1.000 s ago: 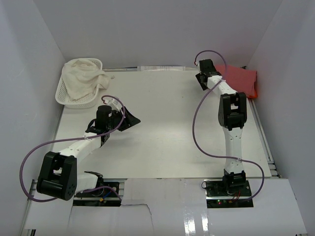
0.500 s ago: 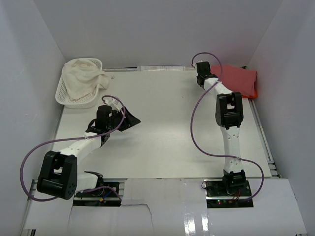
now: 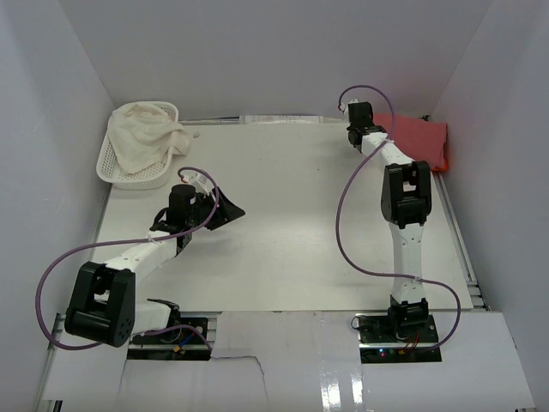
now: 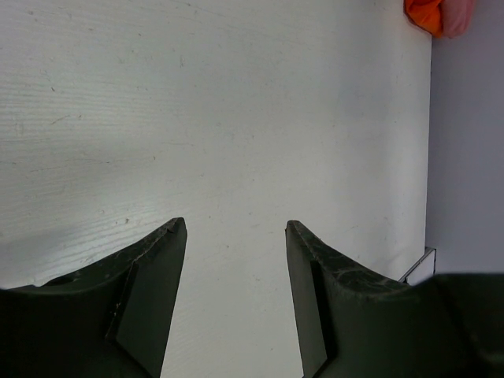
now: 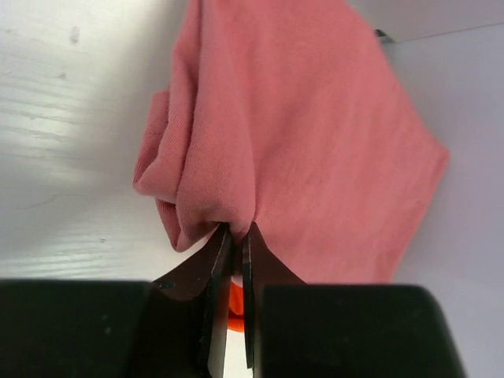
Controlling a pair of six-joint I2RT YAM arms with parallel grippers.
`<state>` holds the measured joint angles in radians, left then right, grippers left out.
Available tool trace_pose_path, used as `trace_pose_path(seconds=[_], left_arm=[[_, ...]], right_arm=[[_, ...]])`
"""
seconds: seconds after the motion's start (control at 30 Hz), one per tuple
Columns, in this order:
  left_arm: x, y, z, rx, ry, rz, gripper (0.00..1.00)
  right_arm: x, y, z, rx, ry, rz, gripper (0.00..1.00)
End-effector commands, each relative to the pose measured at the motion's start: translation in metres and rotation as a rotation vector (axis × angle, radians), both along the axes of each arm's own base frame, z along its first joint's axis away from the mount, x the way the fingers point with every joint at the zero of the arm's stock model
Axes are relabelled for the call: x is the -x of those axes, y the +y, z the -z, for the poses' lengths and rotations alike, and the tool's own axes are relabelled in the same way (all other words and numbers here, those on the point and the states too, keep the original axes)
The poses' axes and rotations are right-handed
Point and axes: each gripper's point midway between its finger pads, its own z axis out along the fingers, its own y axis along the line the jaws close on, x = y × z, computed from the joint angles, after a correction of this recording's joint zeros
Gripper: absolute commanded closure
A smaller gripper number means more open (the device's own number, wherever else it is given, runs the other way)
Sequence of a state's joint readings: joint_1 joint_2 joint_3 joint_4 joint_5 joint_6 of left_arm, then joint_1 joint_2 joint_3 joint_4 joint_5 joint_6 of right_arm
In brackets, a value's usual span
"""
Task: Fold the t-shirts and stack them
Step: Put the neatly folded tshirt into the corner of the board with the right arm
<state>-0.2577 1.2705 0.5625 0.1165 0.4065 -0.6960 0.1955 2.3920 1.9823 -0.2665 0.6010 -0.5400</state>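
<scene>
The dusty rose t-shirt point(image 3: 418, 137) lies folded in the far right corner of the table. It rests on the orange-red t-shirt point(image 3: 443, 162), of which only an edge shows. My right gripper point(image 3: 371, 130) is at the rose shirt's left edge. In the right wrist view that gripper point(image 5: 236, 232) is shut on a bunched fold of the rose t-shirt point(image 5: 307, 134), and a strip of the orange-red t-shirt point(image 5: 235, 303) shows beneath. My left gripper point(image 3: 232, 210) hovers over bare table left of centre. It is open and empty point(image 4: 235, 228). Both shirts point(image 4: 441, 14) sit far off in its view.
A white lattice basket point(image 3: 113, 169) stands at the far left and holds a crumpled white cloth point(image 3: 146, 137). White walls enclose the table on the left, back and right. The shirts lie close to the right wall point(image 3: 489, 129).
My right gripper has shut on the rose shirt's left edge, after its wrist shifted slightly left and then back. The left arm has not moved.
</scene>
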Motion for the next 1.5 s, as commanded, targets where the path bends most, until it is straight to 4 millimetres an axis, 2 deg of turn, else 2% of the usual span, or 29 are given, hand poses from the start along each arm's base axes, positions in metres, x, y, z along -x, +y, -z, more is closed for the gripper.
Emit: trace_pose_path(seconds=[0.0,0.1,0.27,0.53,0.77,0.8,0.93,0.97,1.07,1.1,1.13,1.17,1.2,1.27,1.3,1.33,1.37,1.4,1.43,1.47], left_arm=[[0.002,-0.001,-0.011,0.007,-0.05,0.01,0.36],[0.003,0.0,-0.012,0.006,-0.051,0.005,0.36],[0.005,0.0,-0.014,0.011,-0.054,0.009,0.36],[0.007,-0.001,-0.016,0.017,-0.056,0.013,0.36],[0.009,0.0,-0.019,0.014,-0.066,0.01,0.36],[0.01,0.0,-0.019,0.015,-0.066,0.011,0.36],[0.01,0.0,-0.02,0.018,-0.068,0.012,0.36],[0.011,0.0,-0.019,0.018,-0.065,0.011,0.36],[0.011,0.0,-0.021,0.022,-0.067,0.013,0.36],[0.011,0.0,-0.021,0.022,-0.069,0.013,0.36],[0.011,0.0,-0.021,0.023,-0.068,0.015,0.36],[0.011,0.0,-0.022,0.023,-0.07,0.015,0.36],[0.011,0.0,-0.021,0.022,-0.069,0.017,0.36],[0.01,0.0,-0.024,0.021,-0.075,0.017,0.36],[0.01,0.0,-0.025,0.018,-0.081,0.017,0.36],[0.008,0.0,-0.028,0.015,-0.087,0.019,0.36],[0.008,0.0,-0.028,0.01,-0.087,0.017,0.36],[0.007,0.001,-0.03,0.004,-0.095,0.019,0.36],[0.006,0.001,-0.033,0.002,-0.1,0.019,0.36],[0.007,0.002,-0.034,-0.002,-0.103,0.019,0.36]], right_arm=[[-0.002,-0.018,-0.074,-0.009,-0.133,0.026,0.92],[0.004,-0.025,-0.085,-0.002,-0.138,0.031,0.92],[0.021,-0.024,-0.093,-0.023,-0.105,0.015,0.92],[0.056,-0.012,-0.057,-0.111,0.074,-0.025,0.92],[0.073,0.002,-0.047,-0.195,0.121,-0.066,0.91],[0.075,0.004,-0.044,-0.202,0.135,-0.071,0.85],[0.081,-0.001,-0.032,-0.188,0.204,-0.022,0.72],[0.081,0.0,-0.034,-0.198,0.204,-0.015,0.64],[0.081,0.017,-0.042,-0.298,0.181,-0.052,0.51],[0.079,0.031,-0.046,-0.362,0.17,-0.096,0.49],[0.078,0.037,-0.059,-0.401,0.138,-0.116,0.43],[0.079,0.045,-0.065,-0.451,0.115,-0.119,0.29],[0.079,0.057,-0.067,-0.51,0.108,-0.153,0.07],[0.085,0.075,-0.088,-0.609,0.063,-0.16,0.1],[0.091,0.085,-0.086,-0.652,0.075,-0.171,0.1],[0.096,0.099,-0.105,-0.704,0.039,-0.207,0.1],[0.102,0.106,-0.11,-0.738,0.03,-0.212,0.1],[0.117,0.109,-0.115,-0.779,0.021,-0.186,0.1],[0.119,0.114,-0.121,-0.79,-0.022,-0.187,0.1],[0.124,0.112,-0.124,-0.796,-0.049,-0.18,0.04]])
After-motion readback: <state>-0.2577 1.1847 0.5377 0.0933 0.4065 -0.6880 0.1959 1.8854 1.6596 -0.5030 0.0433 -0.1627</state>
